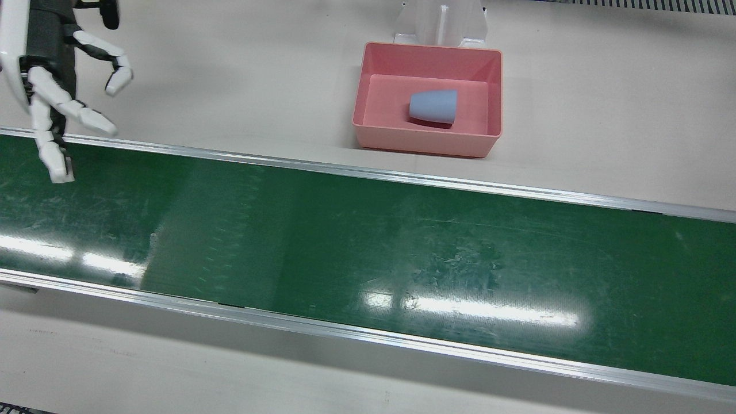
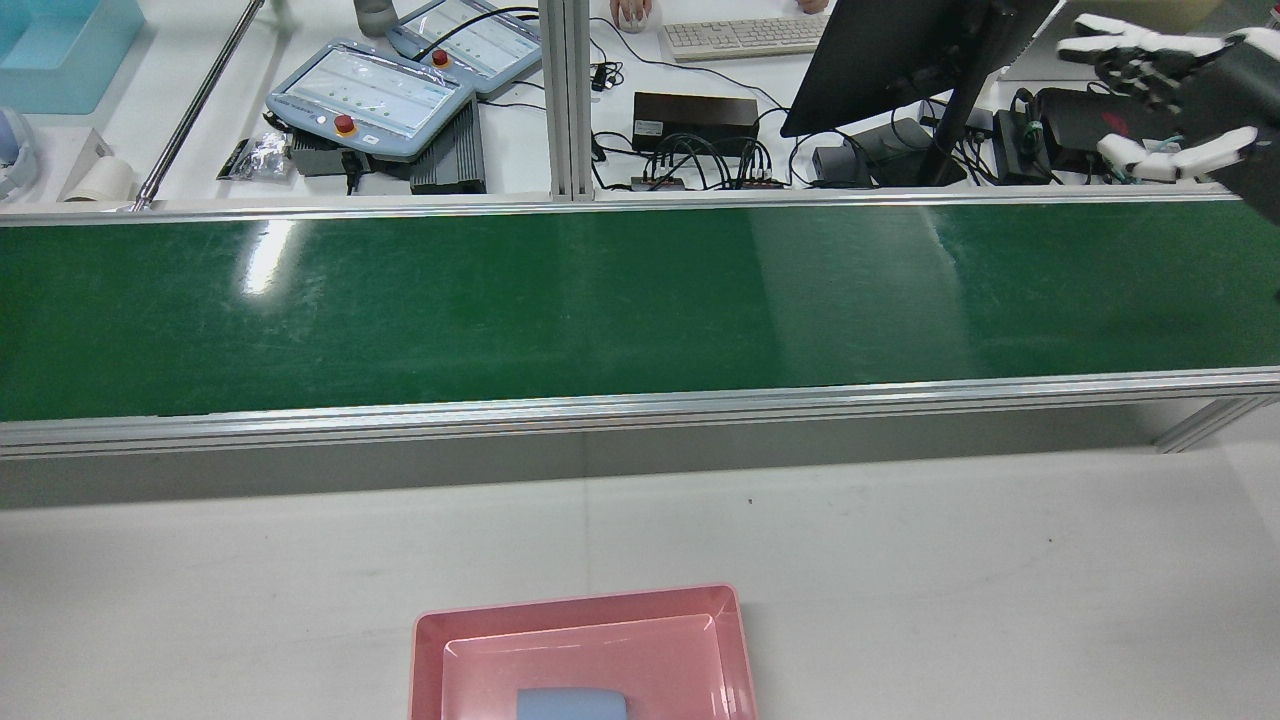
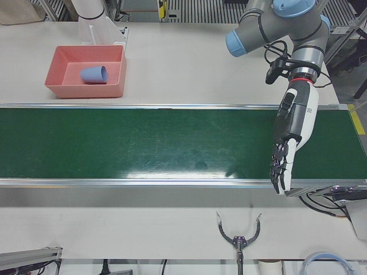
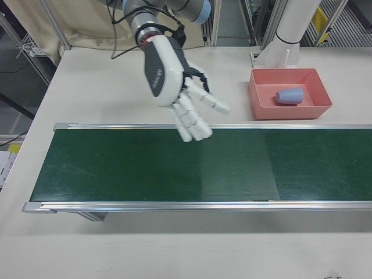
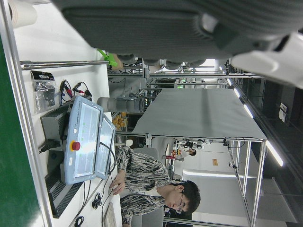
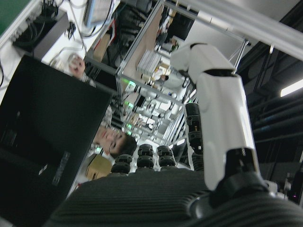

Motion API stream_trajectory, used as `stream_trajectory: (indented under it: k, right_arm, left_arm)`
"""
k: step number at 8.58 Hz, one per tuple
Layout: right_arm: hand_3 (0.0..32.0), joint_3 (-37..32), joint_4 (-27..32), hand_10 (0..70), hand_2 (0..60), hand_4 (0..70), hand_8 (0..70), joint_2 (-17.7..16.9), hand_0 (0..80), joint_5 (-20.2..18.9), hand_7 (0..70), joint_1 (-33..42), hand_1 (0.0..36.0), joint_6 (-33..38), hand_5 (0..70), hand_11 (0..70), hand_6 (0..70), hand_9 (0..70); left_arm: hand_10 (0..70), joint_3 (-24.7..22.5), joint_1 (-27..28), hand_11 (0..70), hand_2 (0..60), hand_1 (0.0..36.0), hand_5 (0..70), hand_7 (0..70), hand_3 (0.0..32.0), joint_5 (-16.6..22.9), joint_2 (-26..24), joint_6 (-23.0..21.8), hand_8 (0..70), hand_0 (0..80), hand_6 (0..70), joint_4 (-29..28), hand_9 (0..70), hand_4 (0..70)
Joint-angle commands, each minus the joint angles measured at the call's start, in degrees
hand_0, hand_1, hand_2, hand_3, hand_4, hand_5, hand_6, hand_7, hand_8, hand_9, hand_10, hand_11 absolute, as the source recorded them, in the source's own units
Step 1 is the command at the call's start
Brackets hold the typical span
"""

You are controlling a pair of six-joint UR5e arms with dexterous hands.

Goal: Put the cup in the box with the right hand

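Observation:
The blue-grey cup [image 1: 434, 106] lies on its side inside the pink box [image 1: 425, 141], on the white table beside the belt. The cup [image 4: 289, 95] also shows in the box [image 4: 290, 111] in the right-front view, and in the left-front view the cup [image 3: 93, 74] rests in the box [image 3: 86, 90]. My right hand [image 1: 63, 98] hangs open and holds nothing, far from the box at the belt's other end; its fingers [image 4: 195, 119] are spread. My left hand [image 3: 289, 137] is open too, pointing nearly level over the belt's near edge.
A green conveyor belt [image 1: 368, 247] runs across the table between aluminium rails. A white arm pedestal [image 1: 440, 23] stands right behind the box. Beyond the belt are teach pendants [image 2: 370, 95], a monitor [image 2: 900, 50], cables and a seated person [image 5: 151, 189].

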Motion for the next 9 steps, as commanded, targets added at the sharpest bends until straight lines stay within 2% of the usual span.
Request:
stream_trajectory:
  k: [1, 2, 3, 5, 6, 7, 8, 9]
  right_arm:
    - [0.0, -7.7, 3.0, 3.1, 11.4, 8.3, 6.0, -3.8, 56.4, -6.3, 13.4, 16.9, 22.1, 2.1, 7.9, 7.1, 4.8, 11.5]
    - [0.0, -8.0, 3.9, 3.8, 9.5, 10.9, 6.3, -4.9, 56.1, -6.3, 16.8, 17.1, 21.1, 2.1, 7.6, 7.9, 5.4, 12.6]
    - [0.0, -9.9, 5.6, 4.0, 4.3, 11.8, 6.5, -5.6, 55.3, -6.3, 17.7, 17.0, 18.5, 2.0, 7.2, 8.1, 5.5, 13.1]
    - [0.4, -17.1, 14.1, 4.8, 9.7, 6.2, 7.4, -7.3, 50.2, -6.4, 15.3, 17.0, 15.5, 1.8, 6.3, 8.8, 5.0, 14.2]
    - [1.4, -20.1, 15.8, 4.9, 3.1, 5.0, 8.2, -7.3, 49.8, -6.4, 13.8, 16.8, 12.1, 1.7, 6.1, 9.0, 4.7, 15.0]
    - [1.6, -25.5, 19.9, 5.2, 6.6, 4.1, 8.6, -7.2, 48.6, -6.1, 13.3, 14.9, 12.3, 1.7, 5.9, 9.3, 4.6, 15.5]
    - [2.2, -30.4, 26.5, 6.0, 6.6, 2.7, 9.4, -7.2, 47.8, -5.8, 12.0, 13.5, 11.4, 2.6, 5.9, 10.4, 4.5, 16.5]
    - [2.0, -31.5, 27.4, 6.9, 13.3, 2.5, 10.4, -7.1, 45.9, -5.8, 12.4, 12.9, 12.2, 3.0, 5.8, 11.6, 4.7, 18.0]
  left_arm:
    - [0.0, 0.0, 0.1, 0.0, 0.0, 0.0, 0.0, 0.0, 0.0, 0.0, 0.0, 0.0, 0.0, 0.0, 0.0, 0.0, 0.0, 0.0]
    - [0.0, 0.0, 0.0, 0.0, 0.0, 0.0, 0.0, 0.0, 0.0, 0.0, 0.0, 0.0, 0.0, 0.0, 0.0, 0.0, 0.0, 0.0]
    - [0.0, -0.1, 0.0, 0.0, 0.0, 0.0, 0.0, 0.0, 0.0, 0.0, 0.0, 0.0, 0.0, 0.0, 0.0, 0.1, 0.0, 0.0]
    - [0.0, -0.1, 0.0, 0.0, 0.0, 0.0, 0.0, 0.0, 0.0, 0.0, 0.0, 0.0, 0.0, 0.0, 0.0, 0.1, 0.0, 0.0]
    - [0.0, -0.1, 0.0, 0.0, 0.0, 0.0, 0.0, 0.0, 0.0, 0.0, 0.0, 0.0, 0.0, 0.0, 0.0, 0.1, 0.0, 0.0]
    - [0.0, -0.1, 0.0, 0.0, 0.0, 0.0, 0.0, 0.0, 0.0, 0.0, 0.0, 0.0, 0.0, 0.0, 0.0, 0.1, 0.0, 0.0]
    - [0.0, -0.1, 0.0, 0.0, 0.0, 0.0, 0.0, 0.0, 0.0, 0.0, 0.0, 0.0, 0.0, 0.0, 0.0, 0.1, 0.0, 0.0]
    - [0.0, -0.1, 0.1, 0.0, 0.0, 0.0, 0.0, 0.0, 0.0, 0.0, 0.0, 0.0, 0.0, 0.0, 0.0, 0.1, 0.0, 0.0]
